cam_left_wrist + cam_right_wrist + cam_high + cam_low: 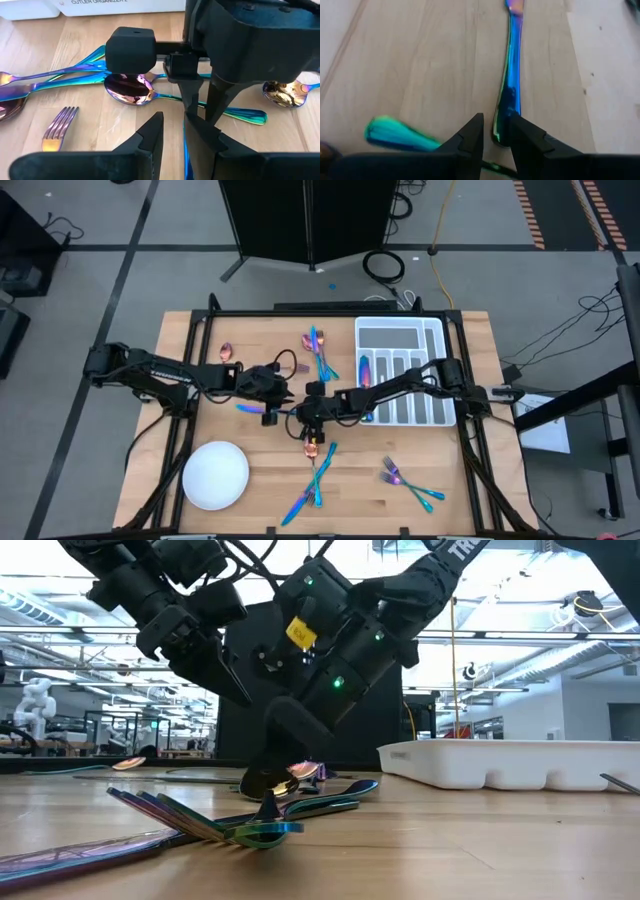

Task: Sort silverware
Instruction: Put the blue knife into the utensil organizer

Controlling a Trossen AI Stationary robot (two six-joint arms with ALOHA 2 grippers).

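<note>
Iridescent silverware lies in loose groups on the wooden table: forks and knives [315, 470] near the front, forks [405, 480] at the front right, pieces [318, 350] at the back, a spoon [226, 352] at the back left. My right gripper [496, 135] is at mid-table, part open over a slim blue piece [512, 75]. My left gripper [174, 135] hangs higher, just left of it, with a narrow gap between its fingers and nothing in it. The blue piece shows through that gap, below. A pink-gold spoon [129, 89] lies next to the right gripper. My right gripper straddles the blue piece near its nearer end [504, 127] with its two fingers. It comes slanting down from the table's right side, and the piece runs on away from the fingers toward the left.
A white divided tray [430, 340] stands at the back right with a piece [366, 368] in one slot. A round white plate [215, 475] sits at the front left. The two grippers stand close together at mid-table, with a second spoon bowl [285, 94] beside them.
</note>
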